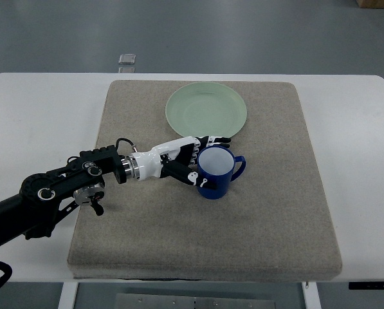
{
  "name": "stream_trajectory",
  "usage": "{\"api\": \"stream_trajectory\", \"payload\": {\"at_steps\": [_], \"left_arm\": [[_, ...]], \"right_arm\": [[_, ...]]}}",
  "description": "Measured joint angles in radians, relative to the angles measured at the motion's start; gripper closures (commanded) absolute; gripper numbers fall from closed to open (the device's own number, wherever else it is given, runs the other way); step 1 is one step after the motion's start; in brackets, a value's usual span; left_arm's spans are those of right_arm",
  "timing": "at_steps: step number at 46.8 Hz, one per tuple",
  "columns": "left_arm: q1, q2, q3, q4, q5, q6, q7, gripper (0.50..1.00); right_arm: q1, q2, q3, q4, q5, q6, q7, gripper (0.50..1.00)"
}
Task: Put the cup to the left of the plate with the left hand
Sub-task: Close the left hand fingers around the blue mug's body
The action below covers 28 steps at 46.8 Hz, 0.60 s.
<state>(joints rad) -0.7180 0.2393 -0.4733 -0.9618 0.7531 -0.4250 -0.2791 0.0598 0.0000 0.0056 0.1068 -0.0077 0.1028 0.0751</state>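
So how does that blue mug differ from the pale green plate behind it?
The deep blue mug is tall and hollow with a side handle; the pale green round plate is flat, wide and handleless. The mug stands in the robot's open left hand; the plate lies untouched. The mug sits nearer the camera, the plate farther back. Both rest on the grey felt mat.

We see only our left arm [50, 193], which enters from the lower left edge and reaches to the right and a little far, with its black links low and its white wrist section almost level. Our left hand [192, 161] is at the end of it, its fingers [219, 139] stretched forward and its thumb [197, 177] curled on the near side, open around the cup [216, 174].
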Motion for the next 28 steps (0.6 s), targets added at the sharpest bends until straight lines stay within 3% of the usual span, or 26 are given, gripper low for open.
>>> {"api": "stream_trajectory", "payload": {"at_steps": [13, 17, 24, 28], "left_arm": [[0.000, -0.001, -0.002, -0.009, -0.004, -0.006, 0.000, 0.536], [0.000, -0.002, -0.002, -0.009, -0.005, -0.006, 0.000, 0.602], [0.000, -0.002, -0.001, -0.008, -0.003, -0.006, 0.000, 0.645], [0.000, -0.002, -0.001, -0.007, -0.003, -0.006, 0.000, 0.705]], "right_arm": [[0.000, 0.000, -0.001, 0.000, 0.000, 0.000, 0.000, 0.566], [0.000, 0.000, -0.001, 0.000, 0.000, 0.000, 0.000, 0.566], [0.000, 0.000, 0.000, 0.000, 0.000, 0.000, 0.000, 0.566], [0.000, 0.000, 0.000, 0.000, 0.000, 0.000, 0.000, 0.566]]}}
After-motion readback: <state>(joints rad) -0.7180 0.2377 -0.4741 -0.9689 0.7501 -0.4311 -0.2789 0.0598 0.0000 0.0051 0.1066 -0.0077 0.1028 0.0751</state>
